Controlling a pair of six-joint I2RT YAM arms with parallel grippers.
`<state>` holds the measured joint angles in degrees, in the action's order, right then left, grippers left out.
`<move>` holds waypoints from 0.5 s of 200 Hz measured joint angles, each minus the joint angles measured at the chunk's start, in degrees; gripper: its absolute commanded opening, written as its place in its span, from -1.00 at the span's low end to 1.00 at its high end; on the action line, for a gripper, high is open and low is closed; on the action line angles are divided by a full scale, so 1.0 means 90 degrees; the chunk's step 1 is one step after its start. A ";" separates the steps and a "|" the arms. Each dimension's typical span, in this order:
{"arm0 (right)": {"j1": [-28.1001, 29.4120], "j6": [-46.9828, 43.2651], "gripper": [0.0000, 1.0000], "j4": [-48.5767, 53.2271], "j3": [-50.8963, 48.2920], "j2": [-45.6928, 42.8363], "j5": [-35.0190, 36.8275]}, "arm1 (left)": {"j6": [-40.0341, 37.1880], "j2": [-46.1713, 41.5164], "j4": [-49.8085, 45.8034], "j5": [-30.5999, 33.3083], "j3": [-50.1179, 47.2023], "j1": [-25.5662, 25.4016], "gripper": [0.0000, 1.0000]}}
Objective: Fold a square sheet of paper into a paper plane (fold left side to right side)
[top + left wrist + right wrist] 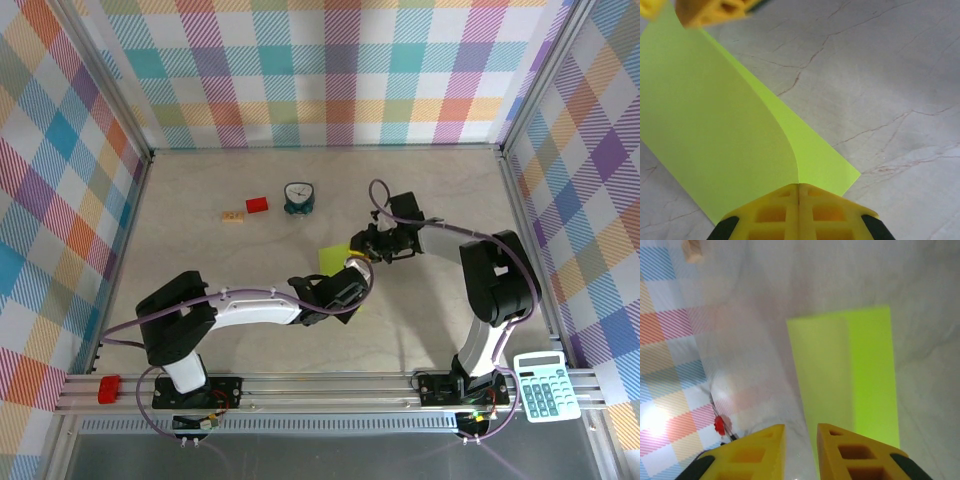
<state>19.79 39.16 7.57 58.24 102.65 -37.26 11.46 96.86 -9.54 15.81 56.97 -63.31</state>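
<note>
The square sheet of paper [333, 258] is lime yellow-green and lies mid-table, folded over itself. In the left wrist view its upper layer [715, 130] curves up off the lower one. My left gripper [799, 186] is shut on the near edge of that lifted layer, and it shows over the sheet from above [352, 282]. My right gripper [362, 244] hovers at the sheet's far end. Its yellow fingers [710, 12] show at the top left of the left wrist view. Its jaws [801, 429] stand slightly apart, with the paper [860, 370] just ahead and the sheet's left edge running along the right finger.
At the back of the table stand a small red block [257, 205], a teal clock [298, 197] and a small wooden block [233, 216]. A calculator [546, 385] rests on the front rail at the right. Checkered walls close in three sides.
</note>
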 measured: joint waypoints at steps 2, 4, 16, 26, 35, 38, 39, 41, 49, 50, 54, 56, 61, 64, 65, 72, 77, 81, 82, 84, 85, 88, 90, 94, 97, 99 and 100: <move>-0.0027 -0.0015 -0.48 -0.0005 0.0010 -0.0005 0.0017 | 0.0015 -0.0024 0.0017 -0.0053 -0.0022 0.0017 -1.00; -0.0049 -0.0036 -0.48 -0.0012 0.0019 -0.0007 0.0027 | 0.0015 -0.0041 0.0041 -0.0080 -0.0036 0.0027 -1.00; -0.0182 -0.0121 -0.47 0.0012 0.0024 -0.0056 0.0087 | 0.0107 -0.0187 0.0158 -0.0376 -0.0172 0.0175 -1.00; -0.0291 -0.0209 -0.48 0.0027 -0.0015 -0.0143 0.0138 | 0.0155 -0.0296 0.0279 -0.0644 -0.0284 0.0333 -1.00; -0.0364 -0.0299 -0.52 0.0056 -0.0085 -0.0289 0.0172 | 0.0238 -0.0359 0.0369 -0.0928 -0.0359 0.0505 -1.00; -0.0393 -0.0325 -0.53 0.0053 -0.0126 -0.0357 0.0189 | 0.0272 -0.0372 0.0403 -0.1032 -0.0381 0.0559 -1.00; -0.0398 -0.0335 -0.54 0.0056 -0.0134 -0.0372 0.0189 | 0.0277 -0.0376 0.0418 -0.1066 -0.0391 0.0580 -1.00; -0.0415 -0.0369 -0.55 0.0066 -0.0158 -0.0425 0.0192 | 0.0299 -0.0381 0.0444 -0.1129 -0.0401 0.0622 -1.00; -0.0483 -0.0466 -0.60 0.0078 -0.0267 -0.0624 0.0219 | 0.0384 -0.0389 0.0566 -0.1396 -0.0454 0.0775 -1.00; -0.0493 -0.0476 -0.60 0.0080 -0.0287 -0.0661 0.0223 | 0.0393 -0.0389 0.0580 -0.1421 -0.0461 0.0787 -1.00; -0.0515 -0.0515 -0.64 0.0100 -0.0340 -0.0758 0.0233 | 0.0437 -0.0389 0.0634 -0.1562 -0.0486 0.0860 -1.00; -0.0525 -0.0556 -0.66 0.0100 -0.0372 -0.0823 0.0236 | 0.0466 -0.0389 0.0656 -0.1630 -0.0500 0.0899 -1.00; -0.0537 -0.0612 -0.71 0.0114 -0.0444 -0.0950 0.0233 | 0.0500 -0.0389 0.0726 -0.1766 -0.0539 0.0974 -1.00; -0.0537 -0.0644 -0.74 0.0112 -0.0491 -0.1025 0.0233 | 0.0549 -0.0389 0.0782 -0.1880 -0.0576 0.1035 -1.00; -0.0537 -0.0639 -0.75 0.0112 -0.0505 -0.1042 0.0233 | 0.0559 -0.0389 0.0792 -0.1899 -0.0583 0.1047 -1.00; -0.0534 -0.0714 -0.81 0.0117 -0.0634 -0.1209 0.0206 | 0.0639 -0.0389 0.0896 -0.2113 -0.0658 0.1146 -1.00; -0.0529 -0.0780 -0.84 0.0112 -0.0733 -0.1321 0.0180 | 0.0690 -0.0389 0.0969 -0.2254 -0.0712 0.1207 -1.00; -0.0529 -0.0801 -0.86 0.0114 -0.0821 -0.1399 0.0151 | 0.0741 -0.0389 0.1025 -0.2365 -0.0758 0.1256 -1.00; -0.0527 -0.0806 -0.87 0.0114 -0.0838 -0.1413 0.0148 | 0.0750 -0.0389 0.1032 -0.2385 -0.0767 0.1268 -1.00; -0.0529 -0.0814 -0.88 0.0109 -0.0886 -0.1447 0.0138 | 0.0777 -0.0389 0.1076 -0.2446 -0.0792 0.1297 -1.00; -0.0529 -0.0809 -0.88 0.0104 -0.0920 -0.1472 0.0131 | 0.0784 -0.0389 0.1083 -0.2463 -0.0799 0.1304 -1.00; -0.0527 -0.0828 -0.89 0.0107 -0.0988 -0.1518 0.0107 | 0.0818 -0.0389 0.1120 -0.2545 -0.0833 0.1343 -1.00; -0.0527 -0.0835 -0.90 0.0095 -0.1047 -0.1549 0.0097 | 0.0833 -0.0389 0.1129 -0.2579 -0.0845 0.1360 -1.00; -0.0522 -0.0838 -0.92 0.0083 -0.1163 -0.1608 0.0066 | 0.0882 -0.0389 0.1192 -0.2684 -0.0889 0.1406 -1.00; -0.0517 -0.0835 -0.93 0.0068 -0.1243 -0.1644 0.0053 | 0.0928 -0.0389 0.1241 -0.2761 -0.0918 0.1438 -1.00; -0.0515 -0.0838 -0.94 0.0063 -0.1307 -0.1668 0.0049 | 0.0950 -0.0389 0.1273 -0.2815 -0.0942 0.1460 -1.00; -0.0512 -0.0838 -0.94 0.0063 -0.1326 -0.1676 0.0041 | 0.0954 -0.0389 0.1294 -0.2841 -0.0952 0.1472 -1.00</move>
<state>15.18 31.62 8.14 46.30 87.57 -36.88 20.05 93.36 2.11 -9.76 48.40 -50.06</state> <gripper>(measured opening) 0.055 0.050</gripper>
